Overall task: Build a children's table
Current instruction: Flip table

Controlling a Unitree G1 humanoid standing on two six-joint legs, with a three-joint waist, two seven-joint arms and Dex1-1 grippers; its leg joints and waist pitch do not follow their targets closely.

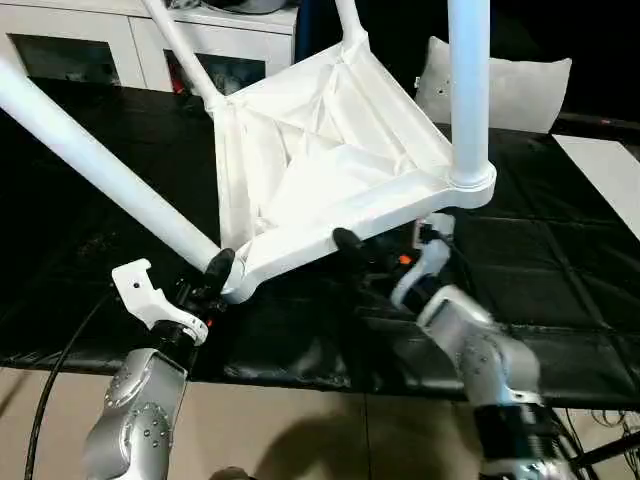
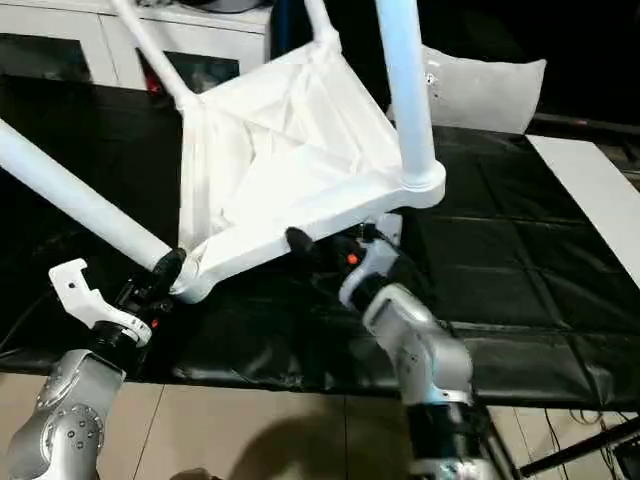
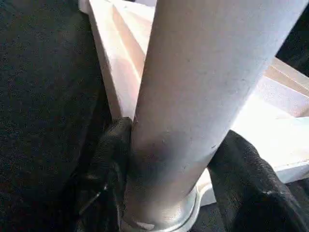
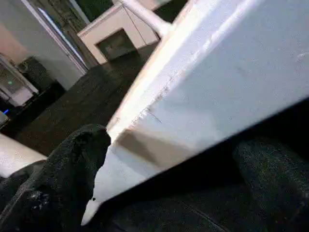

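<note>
At seven o'clock, the left gripper point(image 1: 218, 272) is pinching a leg point(image 1: 100, 165) at its socket, steadying it. The children's table point(image 1: 320, 160) is lying tilted, underside up, at centre. At five o'clock, the right gripper point(image 1: 350, 243) is open at its rim.

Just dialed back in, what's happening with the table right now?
The children's table is tipped up on the black mat, ribbed underside facing the camera, with legs seated in its corner sockets. The left tool is shut on the near-left leg just above its socket. The right tool is open at the tabletop's near edge, one finger over the rim.
</note>
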